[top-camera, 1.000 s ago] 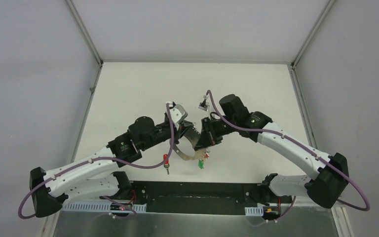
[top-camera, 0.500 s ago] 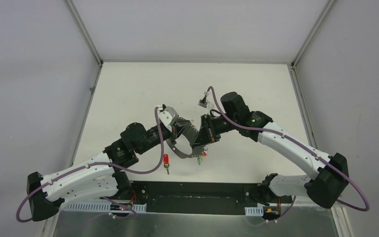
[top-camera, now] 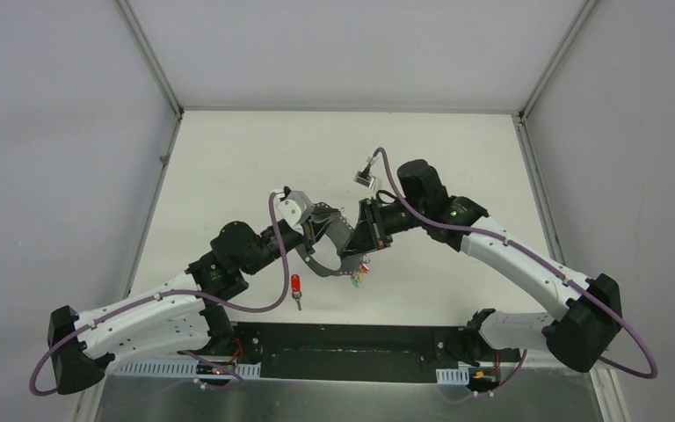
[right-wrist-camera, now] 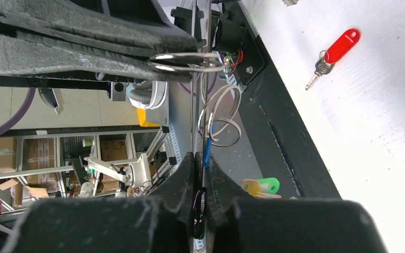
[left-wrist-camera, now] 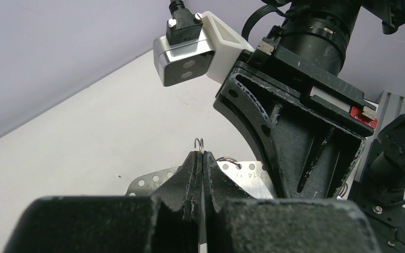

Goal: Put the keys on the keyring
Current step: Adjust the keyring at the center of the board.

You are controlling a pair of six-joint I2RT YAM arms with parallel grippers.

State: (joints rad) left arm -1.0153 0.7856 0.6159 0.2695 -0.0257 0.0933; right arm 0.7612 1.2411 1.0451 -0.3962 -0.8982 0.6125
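The keyring [top-camera: 319, 266], a thin grey perforated metal loop [left-wrist-camera: 150, 181], hangs in the air between my two grippers. My left gripper [left-wrist-camera: 201, 154] is shut on a small wire ring [left-wrist-camera: 199, 143] that pokes out above its fingertips; in the right wrist view that wire ring [right-wrist-camera: 187, 62] is pinched at the top. The right gripper [right-wrist-camera: 200, 158] is shut on the keyring's thin edge. A green-headed key [right-wrist-camera: 266, 185] and a yellow one dangle below the loop [top-camera: 359, 279]. One red-headed key [top-camera: 296, 285] lies alone on the table [right-wrist-camera: 341, 45].
The black base strip [top-camera: 343, 347] runs along the near table edge just in front of the red key. The right wrist's camera block [left-wrist-camera: 183, 62] and its black finger frame [left-wrist-camera: 295, 132] stand close in front of my left fingers. White walls enclose the table.
The left arm drew back to the left and both grippers rose slightly, lifting the keyring and its dangling keys. The red key on the table stayed put.
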